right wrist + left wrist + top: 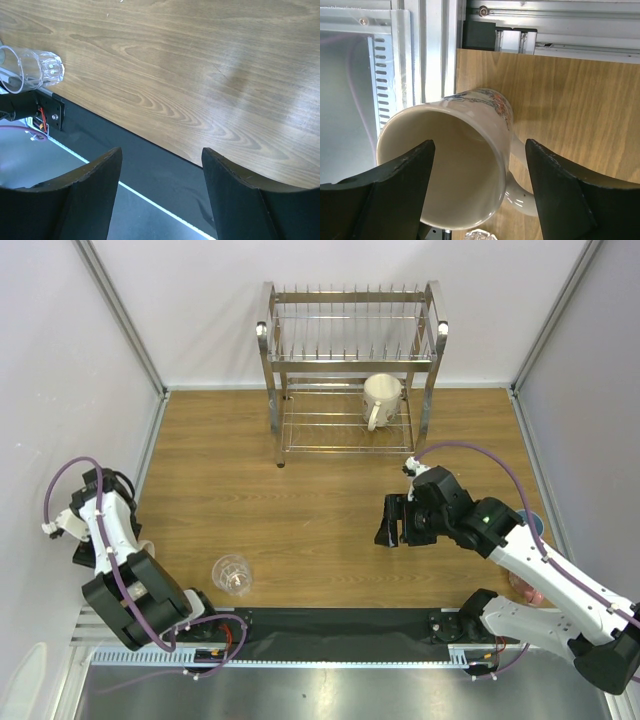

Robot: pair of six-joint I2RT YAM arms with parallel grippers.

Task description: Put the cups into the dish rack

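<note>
A cream mug (470,150) with a floral print stands upright by the table's left edge, mouth toward the left wrist camera. My left gripper (480,145) is open around it, one finger (402,175) before the mouth and the other finger (565,190) beyond the handle. Another cream mug (381,397) sits in the lower tier of the dish rack (350,365). A clear glass tumbler (232,574) lies near the front edge. My right gripper (392,520) hangs open and empty over mid-table. A light blue cup (531,524) and a pink mug (524,590) peek out behind the right arm.
A metal frame and a clear side panel (395,65) run close behind the mug on the left. A black strip (150,155) borders the table's near edge. The tumbler (32,67) appears at the upper left of the right wrist view.
</note>
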